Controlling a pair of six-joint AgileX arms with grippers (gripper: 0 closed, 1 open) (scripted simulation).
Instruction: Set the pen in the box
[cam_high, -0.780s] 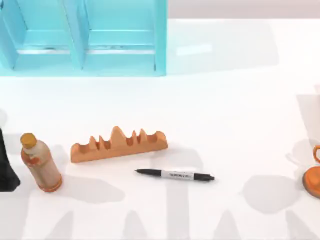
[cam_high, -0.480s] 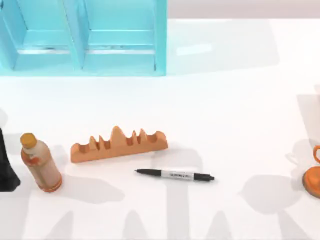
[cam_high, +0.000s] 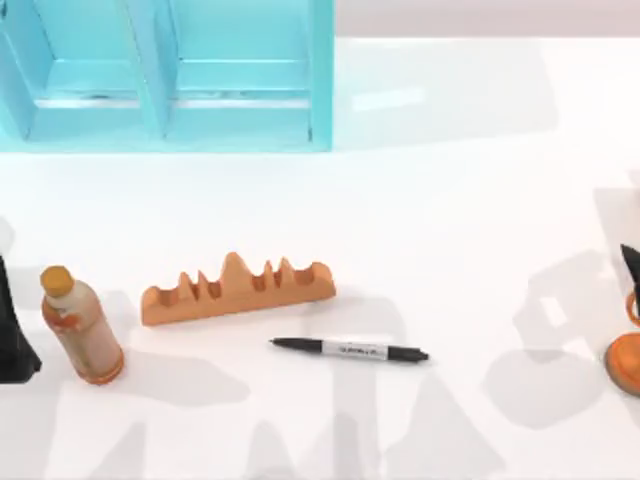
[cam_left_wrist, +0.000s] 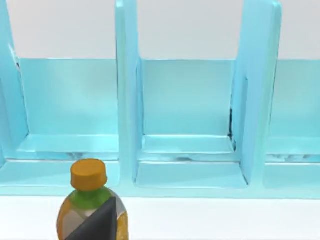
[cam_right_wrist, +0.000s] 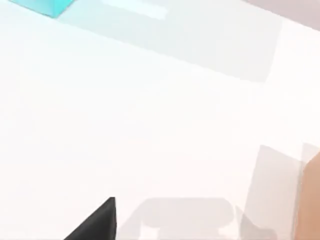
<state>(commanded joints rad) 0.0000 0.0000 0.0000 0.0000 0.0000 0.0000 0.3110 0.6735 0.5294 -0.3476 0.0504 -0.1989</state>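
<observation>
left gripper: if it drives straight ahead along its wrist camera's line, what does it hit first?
Likely the orange-capped bottle, right ahead of the left gripper's dark fingertip; the light blue compartmented box stands behind it. Depth between them is unclear.

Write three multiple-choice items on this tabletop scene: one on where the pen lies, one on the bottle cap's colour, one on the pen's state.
1. Where does the pen lie in the top view?
A. Inside the blue box
B. On the table just in front of the orange notched block
C. Leaning against the bottle

2. What colour is the cap of the bottle?
A. Orange-yellow
B. Blue
C. Black

3. What state is the pen in?
A. Held in a gripper
B. Standing upright in a notch
C. Lying flat on the table, untouched

Key: 1 B, the pen rests on the white table below the block, apart from it. 2 A, the left wrist view shows the cap orange-yellow. 3 C, it lies flat, far from the blue box, with no gripper on it.
</observation>
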